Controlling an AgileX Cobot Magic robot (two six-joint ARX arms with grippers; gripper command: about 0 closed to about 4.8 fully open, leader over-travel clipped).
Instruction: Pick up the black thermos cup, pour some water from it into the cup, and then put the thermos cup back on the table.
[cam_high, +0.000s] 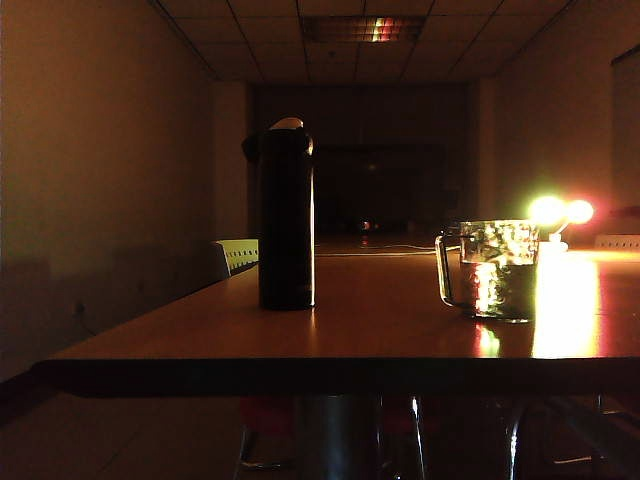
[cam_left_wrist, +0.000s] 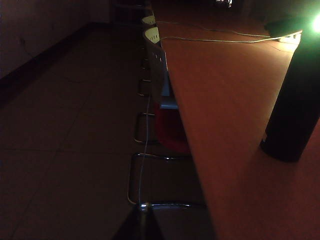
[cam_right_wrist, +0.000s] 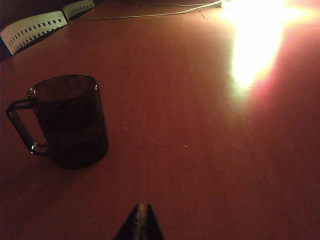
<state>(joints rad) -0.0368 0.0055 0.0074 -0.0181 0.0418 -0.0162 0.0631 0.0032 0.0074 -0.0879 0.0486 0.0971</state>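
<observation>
The black thermos cup (cam_high: 286, 218) stands upright on the left part of the table (cam_high: 360, 330), pale lid tip on top. Its lower body shows in the left wrist view as the thermos cup (cam_left_wrist: 295, 110). The cup (cam_high: 497, 268), a clear glass mug with its handle toward the thermos, sits to the right; the right wrist view shows the same cup (cam_right_wrist: 70, 120) with liquid in its lower part. My left gripper (cam_left_wrist: 143, 210) is shut and held back beyond the table's edge, well short of the thermos. My right gripper (cam_right_wrist: 141, 207) is shut over bare tabletop, short of the cup. Neither arm appears in the exterior view.
The room is dark. A bright lamp (cam_high: 558, 212) glares at the table's far right and throws a reflection (cam_right_wrist: 255, 45) on the wood. A white cable (cam_left_wrist: 215, 37) runs across the far tabletop. Pale-backed chairs (cam_right_wrist: 32, 30) line the table's left side, with floor (cam_left_wrist: 65, 130) beyond.
</observation>
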